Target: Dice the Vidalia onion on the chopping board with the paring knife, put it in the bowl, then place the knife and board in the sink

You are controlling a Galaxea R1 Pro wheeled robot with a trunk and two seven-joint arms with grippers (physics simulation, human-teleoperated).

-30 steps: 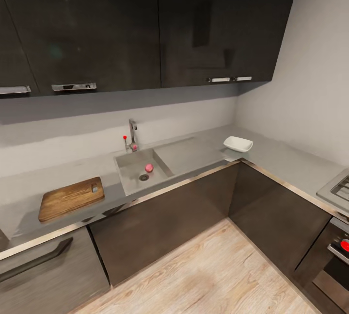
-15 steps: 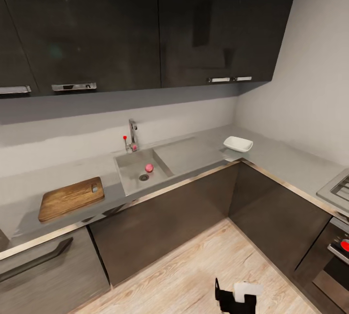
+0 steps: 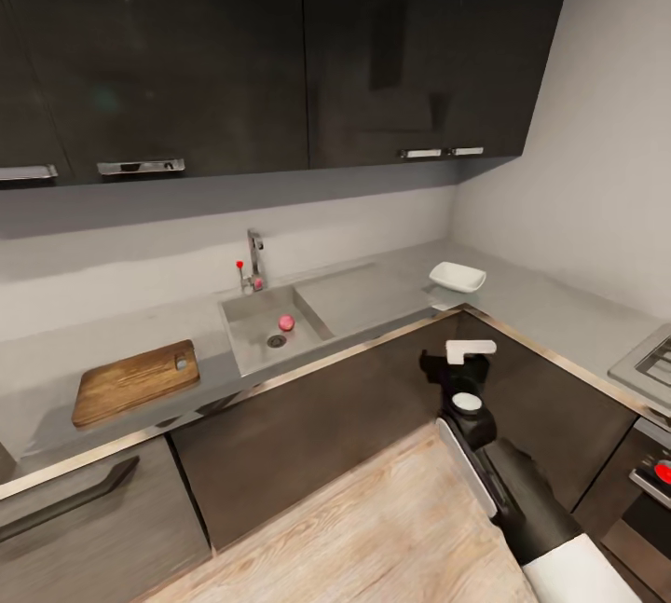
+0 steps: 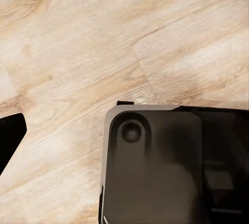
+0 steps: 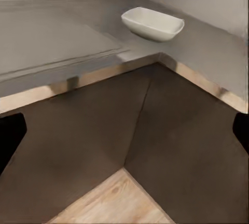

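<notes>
Pinkish Vidalia onion (image 3: 286, 322) is seen beside the sink (image 3: 244, 343) drain, unpicked; right gripper (image 3: 454, 368) is held wide, presumably for the bowl.

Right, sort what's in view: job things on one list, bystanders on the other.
Job: Vidalia onion in the sink; chopping board; bowl; countertop; right gripper.
Bystanders: tap; wall cabinets; stove; wooden floor.

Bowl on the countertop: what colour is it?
White, plain, no pattern. The bowl shows best in the right wrist view, on the grey countertop.
</notes>
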